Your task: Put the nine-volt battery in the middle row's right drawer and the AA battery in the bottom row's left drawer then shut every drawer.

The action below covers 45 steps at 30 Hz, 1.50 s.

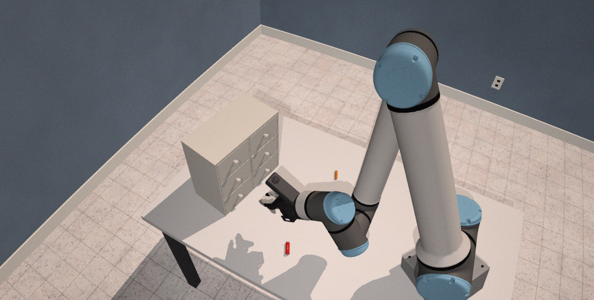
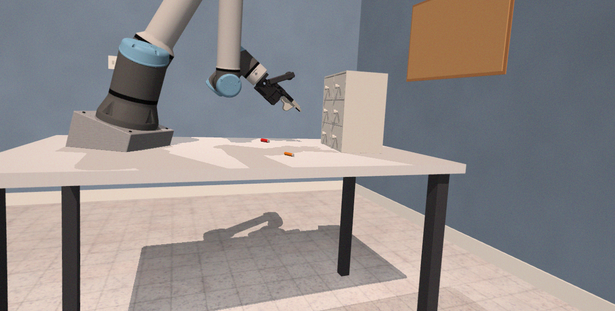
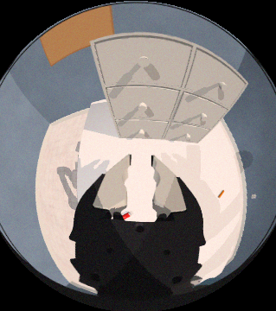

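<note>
I hang in the air facing the chest (image 2: 361, 106), tilted down toward its drawer fronts, my gripper (image 2: 296, 106) narrowed to a slim gap with nothing in it — a spacing that I judge suits hooking a small drawer knob, since every drawer looks shut and one must open before anything goes in. The red battery (image 1: 287, 248) lies on the table (image 1: 415, 264) well behind and below me, and the orange battery (image 1: 336, 174) lies off to my side, both untouched.
</note>
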Each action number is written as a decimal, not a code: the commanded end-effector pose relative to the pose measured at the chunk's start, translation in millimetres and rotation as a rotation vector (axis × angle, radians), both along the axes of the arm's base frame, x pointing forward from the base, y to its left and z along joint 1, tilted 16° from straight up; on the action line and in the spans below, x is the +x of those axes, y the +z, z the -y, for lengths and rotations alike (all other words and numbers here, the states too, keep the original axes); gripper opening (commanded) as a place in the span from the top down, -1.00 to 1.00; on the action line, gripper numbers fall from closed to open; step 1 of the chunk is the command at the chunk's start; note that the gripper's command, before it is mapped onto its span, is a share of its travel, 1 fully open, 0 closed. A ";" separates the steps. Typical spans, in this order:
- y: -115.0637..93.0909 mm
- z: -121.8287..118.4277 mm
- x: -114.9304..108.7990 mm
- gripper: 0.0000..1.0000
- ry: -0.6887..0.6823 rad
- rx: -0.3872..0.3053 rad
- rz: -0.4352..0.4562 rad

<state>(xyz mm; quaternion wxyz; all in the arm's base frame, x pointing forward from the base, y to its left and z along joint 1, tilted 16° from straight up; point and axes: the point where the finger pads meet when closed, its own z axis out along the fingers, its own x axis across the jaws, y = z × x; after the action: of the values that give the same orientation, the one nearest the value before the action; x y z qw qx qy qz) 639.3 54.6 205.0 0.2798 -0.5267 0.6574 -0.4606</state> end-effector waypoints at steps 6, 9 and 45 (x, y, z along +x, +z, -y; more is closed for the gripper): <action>-3.3 1.9 5.4 0.61 0.007 -0.016 0.053; -4.1 2.3 6.2 0.61 0.008 -0.019 0.063; -11.1 5.9 15.6 0.61 0.019 -0.047 0.156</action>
<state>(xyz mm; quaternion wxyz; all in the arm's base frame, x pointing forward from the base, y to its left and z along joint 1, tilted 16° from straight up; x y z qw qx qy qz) 654.7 48.7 193.8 0.3210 -0.5027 0.6185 -0.5115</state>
